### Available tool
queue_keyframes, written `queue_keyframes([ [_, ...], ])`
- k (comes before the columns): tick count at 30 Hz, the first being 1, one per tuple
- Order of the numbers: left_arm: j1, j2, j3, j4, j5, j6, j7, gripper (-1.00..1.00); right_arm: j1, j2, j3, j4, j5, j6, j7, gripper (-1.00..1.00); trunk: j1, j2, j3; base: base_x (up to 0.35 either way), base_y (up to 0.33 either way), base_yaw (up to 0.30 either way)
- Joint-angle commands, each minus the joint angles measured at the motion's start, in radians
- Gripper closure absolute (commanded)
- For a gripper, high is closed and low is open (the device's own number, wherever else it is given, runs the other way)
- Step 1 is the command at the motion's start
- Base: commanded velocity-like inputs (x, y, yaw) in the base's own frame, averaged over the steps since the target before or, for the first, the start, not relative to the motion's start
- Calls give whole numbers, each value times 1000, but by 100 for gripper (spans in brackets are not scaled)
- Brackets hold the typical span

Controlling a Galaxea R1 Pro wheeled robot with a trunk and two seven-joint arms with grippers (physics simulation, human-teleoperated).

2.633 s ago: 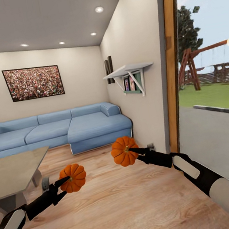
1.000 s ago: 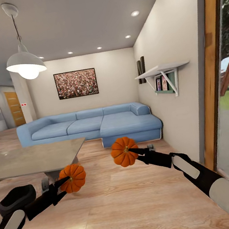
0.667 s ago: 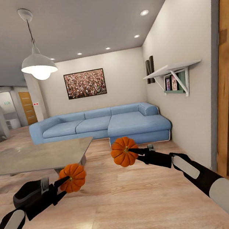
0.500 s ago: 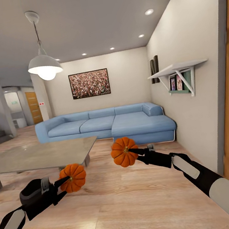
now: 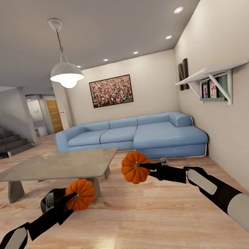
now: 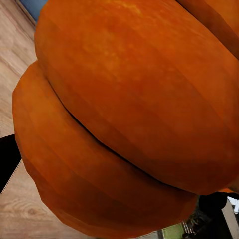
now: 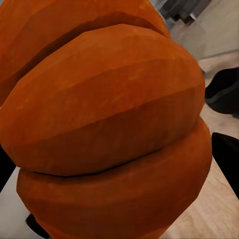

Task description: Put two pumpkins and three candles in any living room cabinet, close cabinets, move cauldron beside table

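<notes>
Orange fills both hands: the left gripper [image 5: 72, 197] is clamped on one pumpkin [image 5: 80, 194], and the right gripper [image 5: 144, 167] is clamped on the other pumpkin [image 5: 135, 168], each pinched at the stem end and carried out in front at about chest height, well apart from one another. Both wrist views look straight onto ribbed orange skin pressed close between the fingers. This looks like the carrying step, with the robot on its way and no drawer unit in sight. The coffee table [image 5: 58, 166] stands just beyond the left pumpkin, with a blue sofa [image 5: 130, 133] behind it against the far wall. Next, the base probably needs to turn until the low brown cabinet appears, then one hand must free itself to open it.
</notes>
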Motion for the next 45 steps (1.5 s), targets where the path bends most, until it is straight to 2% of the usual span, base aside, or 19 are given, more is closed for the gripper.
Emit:
queue_keyframes([
  [1,-1,1,-2,1,5,4,-2,100,-1,-1,3,0,-10,4,-5,100,0,-1,0,0,0,227],
  [18,-1,1,9,3,7,3,-2,100,-1,0,3,0,-9,2,-14,100,0,-1,18,-2,0,220],
  [27,-1,1,10,8,9,3,-2,100,-1,-3,0,-2,-8,-3,-70,100,0,-1,20,-88,31,80],
  [45,-1,0,10,4,11,1,-1,100,-1,-1,2,-3,-7,2,-76,100,0,-1,30,-8,4,264],
])
